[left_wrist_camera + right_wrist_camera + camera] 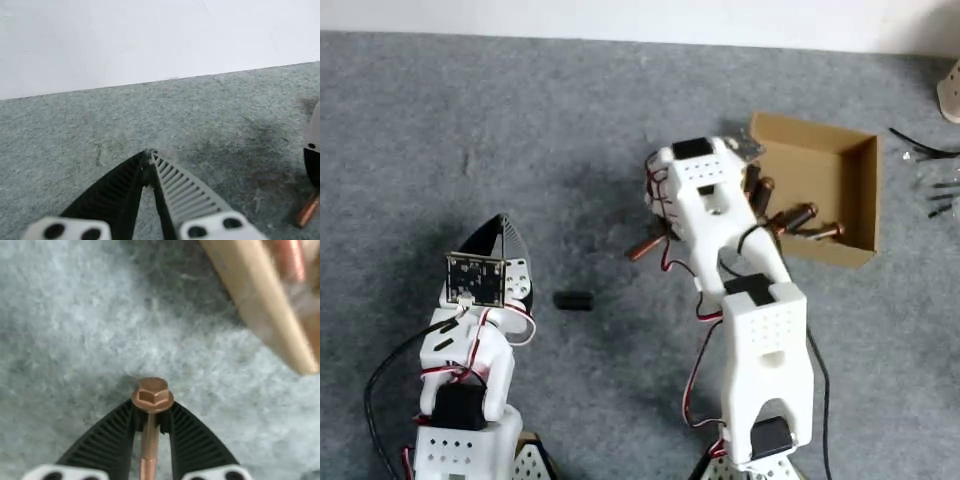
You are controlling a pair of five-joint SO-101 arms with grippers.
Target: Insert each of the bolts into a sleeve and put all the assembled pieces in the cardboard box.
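Starting far to the left of the cardboard box [820,165], you have the left claw [505,220] pointing away from its arm over the grey carpet [470,120]. Its black and white fingers [185,195] are pressed together at the tips with nothing between them. Nearer the box, but still well apart from it, a short black sleeve [573,300] lies on its side on the carpet, between your two arms. Next comes the right claw [152,415], close to the box's outer wall, pinching a copper bolt [152,395] lengthwise. The hex head sticks out past the fingertips and the shank runs back between them. From above you can see the bolt's shank end poking out from under the right arm [720,200], on the side away from the box. Inside the box itself lie several assembled pieces [795,217], copper bolts pushed into dark sleeves, gathered toward the side nearest the right arm
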